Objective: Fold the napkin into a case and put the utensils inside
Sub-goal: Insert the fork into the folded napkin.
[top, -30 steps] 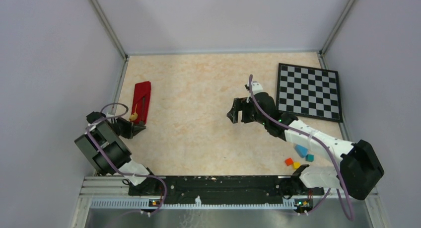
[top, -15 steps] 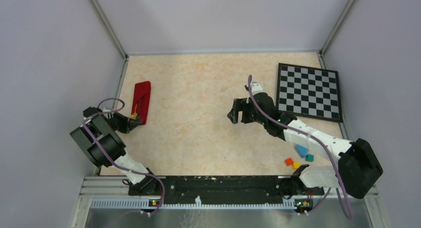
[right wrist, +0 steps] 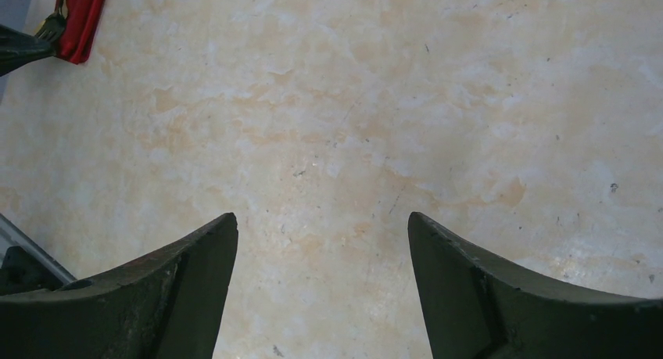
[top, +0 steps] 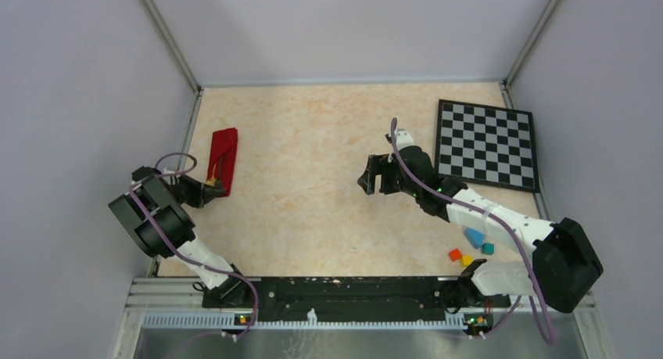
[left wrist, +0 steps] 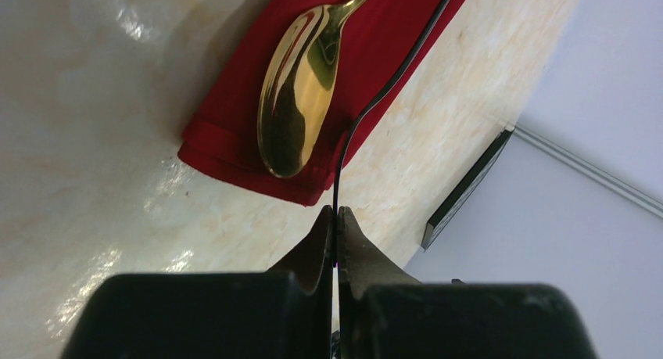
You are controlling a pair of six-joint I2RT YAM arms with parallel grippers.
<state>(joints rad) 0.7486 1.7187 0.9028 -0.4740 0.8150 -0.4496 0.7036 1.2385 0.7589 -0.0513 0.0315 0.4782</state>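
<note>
The napkin, folded into a narrow deep-red case [top: 223, 149], lies at the far left of the table. In the left wrist view the gold spoon [left wrist: 297, 93] rests with its bowl on the near end of the case [left wrist: 234, 116]. My left gripper [left wrist: 336, 212] is shut on the thin dark fork [left wrist: 375, 101], seen edge-on and running along the case's right edge. In the top view this gripper [top: 208, 188] sits at the case's near end. My right gripper [right wrist: 322, 218] is open and empty above bare table at mid-right [top: 374, 175]. Its view shows the case [right wrist: 82, 15] far off.
A black-and-white checkered board [top: 487, 144] lies at the back right. Small coloured blocks [top: 469, 248] sit by the right arm's base. The enclosure's left wall and rail [top: 188, 132] run close beside the case.
My left arm has shifted a little farther from the base, bringing its gripper up to the case's near end. The right arm has not moved.
</note>
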